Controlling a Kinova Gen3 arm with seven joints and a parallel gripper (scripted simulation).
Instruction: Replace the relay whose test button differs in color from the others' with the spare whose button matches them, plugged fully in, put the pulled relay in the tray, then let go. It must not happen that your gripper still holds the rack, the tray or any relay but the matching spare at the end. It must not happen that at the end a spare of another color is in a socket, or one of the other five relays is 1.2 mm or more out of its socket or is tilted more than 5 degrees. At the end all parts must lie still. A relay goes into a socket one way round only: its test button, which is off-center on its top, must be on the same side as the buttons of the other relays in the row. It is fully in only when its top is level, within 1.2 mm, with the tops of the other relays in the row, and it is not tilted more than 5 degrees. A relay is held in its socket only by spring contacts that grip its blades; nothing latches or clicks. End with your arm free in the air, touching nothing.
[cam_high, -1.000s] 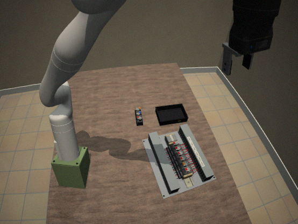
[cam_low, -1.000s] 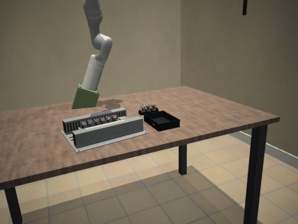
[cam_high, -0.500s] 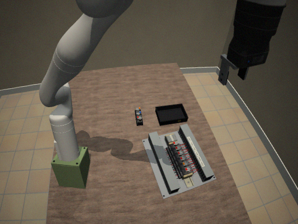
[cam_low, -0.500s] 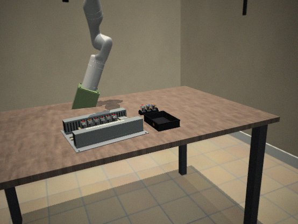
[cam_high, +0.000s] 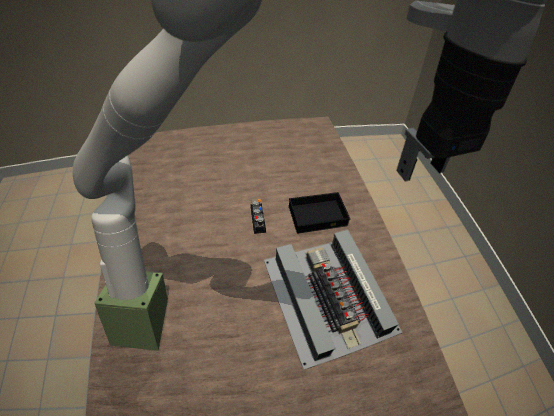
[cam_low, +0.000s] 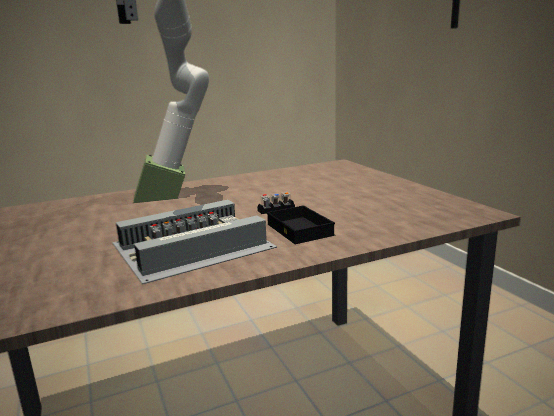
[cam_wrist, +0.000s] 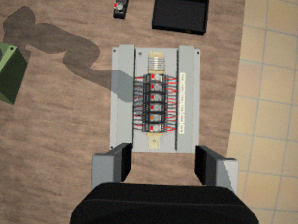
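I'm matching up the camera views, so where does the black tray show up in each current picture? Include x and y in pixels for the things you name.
Top: the black tray (cam_high: 297, 226) (cam_low: 300, 237) (cam_wrist: 176, 29) lies right of centre, about mid-height.
Exterior: just right of centre, slightly below mid-height.
Wrist: at the top edge, right of centre, partly cut off.
Shared landmark: the grey panel (cam_high: 313, 361) (cam_low: 210, 264) (cam_wrist: 196, 100) with the relay row.
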